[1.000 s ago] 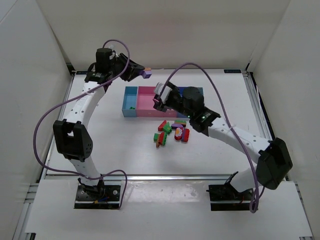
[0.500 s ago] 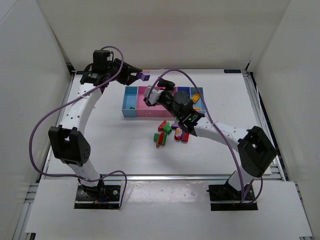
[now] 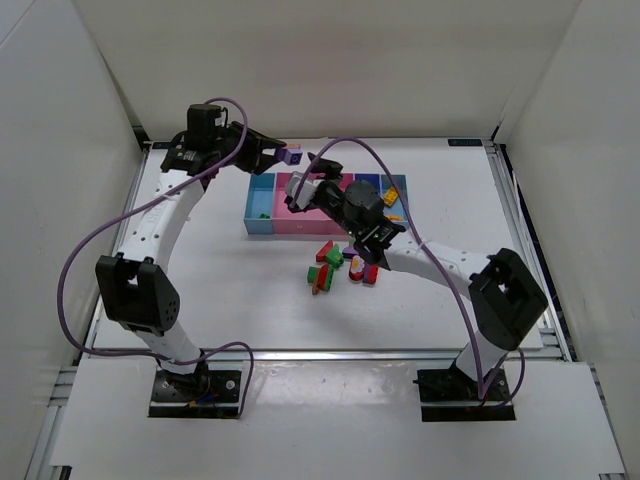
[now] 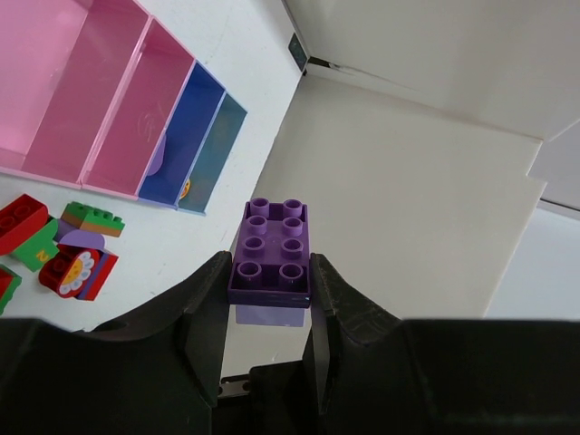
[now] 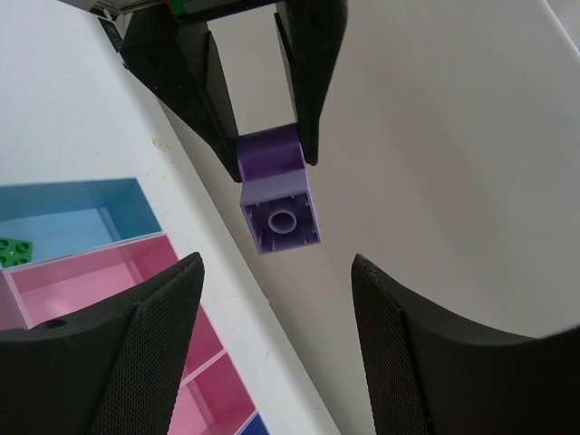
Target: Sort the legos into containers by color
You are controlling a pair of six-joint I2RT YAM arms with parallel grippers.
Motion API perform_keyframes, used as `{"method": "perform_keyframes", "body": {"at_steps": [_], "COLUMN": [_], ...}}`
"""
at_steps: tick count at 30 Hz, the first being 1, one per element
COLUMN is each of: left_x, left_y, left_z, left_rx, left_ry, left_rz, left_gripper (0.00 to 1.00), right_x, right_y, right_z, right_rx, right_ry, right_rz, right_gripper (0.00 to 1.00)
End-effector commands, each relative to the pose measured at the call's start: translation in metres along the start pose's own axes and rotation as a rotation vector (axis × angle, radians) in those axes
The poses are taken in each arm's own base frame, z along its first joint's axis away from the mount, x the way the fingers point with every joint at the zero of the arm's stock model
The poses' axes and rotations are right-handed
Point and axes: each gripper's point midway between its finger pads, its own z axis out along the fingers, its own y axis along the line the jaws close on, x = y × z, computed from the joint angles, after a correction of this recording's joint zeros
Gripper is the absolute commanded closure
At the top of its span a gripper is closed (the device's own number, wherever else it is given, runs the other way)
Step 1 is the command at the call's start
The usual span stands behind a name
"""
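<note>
Purple studded plastic brick point(image 4: 269, 251): likely light, rigid, slick; pinch flat sides.
Left gripper point(image 4: 269, 276): grasping it, frame centre.
Right gripper point(image 5: 274, 272): spread, empty.

Left claw point(image 4: 269, 285) raised, pinching purple lego point(image 4: 270, 249), right claw point(image 5: 276, 272) open, facing it

The left gripper point(image 4: 269, 272) clamps the brick point(image 5: 278, 204) by two sides, leaving its hollow underside and far end bare. The right gripper point(image 5: 272, 272) gapes just short of it, with clear air between. The right arm point(image 3: 440, 262) overhangs the right-hand bins point(image 3: 260, 190), and the lego pile point(image 3: 345, 265) crowds their near wall. The table point(image 3: 200, 270) left of both lies open.
</note>
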Motion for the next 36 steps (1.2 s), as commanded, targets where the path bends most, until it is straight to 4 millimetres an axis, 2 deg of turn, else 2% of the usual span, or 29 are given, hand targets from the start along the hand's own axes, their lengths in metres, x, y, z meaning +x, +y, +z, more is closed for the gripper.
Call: {"method": "perform_keyframes", "body": {"at_steps": [1,6,16,18,21,22,23,29,31,36], "left_x": [0.011,0.019,0.019,0.02,0.022,0.022,0.022,0.025,0.025,0.026], "left_y": [-0.02,-0.024,-0.019,-0.021,-0.021,-0.021,-0.022,-0.023,-0.023,-0.024], "left_z": [-0.016,-0.015,-0.012,-0.012,-0.009,-0.008,-0.009,-0.008,-0.008,-0.008], "left_rx": [0.059,0.064,0.051,0.055,0.053,0.052,0.055,0.057,0.057,0.059], "left_ry": [0.015,0.036,0.047,0.051,0.059,0.06,0.061,0.073,0.074,0.075], "left_rz": [0.022,0.034,0.025,0.028,0.029,0.029,0.03,0.037,0.039,0.043], "left_gripper": [0.9,0.9,0.9,0.9,0.9,0.9,0.9,0.9,0.9,0.9], "right_x": [-0.024,-0.02,-0.015,-0.015,-0.014,-0.014,-0.012,-0.009,-0.008,-0.006], "right_y": [-0.027,-0.032,-0.037,-0.039,-0.038,-0.038,-0.037,-0.036,-0.034,-0.034], "right_z": [0.011,0.016,0.019,0.018,0.017,0.017,0.017,0.018,0.019,0.018], "right_rx": [0.075,0.097,0.117,0.123,0.117,0.118,0.112,0.11,0.106,0.099], "right_ry": [-0.09,-0.07,-0.04,-0.035,-0.03,-0.029,-0.024,-0.016,-0.016,-0.013], "right_rz": [-0.058,-0.089,-0.131,-0.132,-0.133,-0.133,-0.134,-0.132,-0.134,-0.139], "right_gripper": [0.3,0.29,0.29,0.32,0.46,0.55,0.57,0.53,0.56,0.8]}}
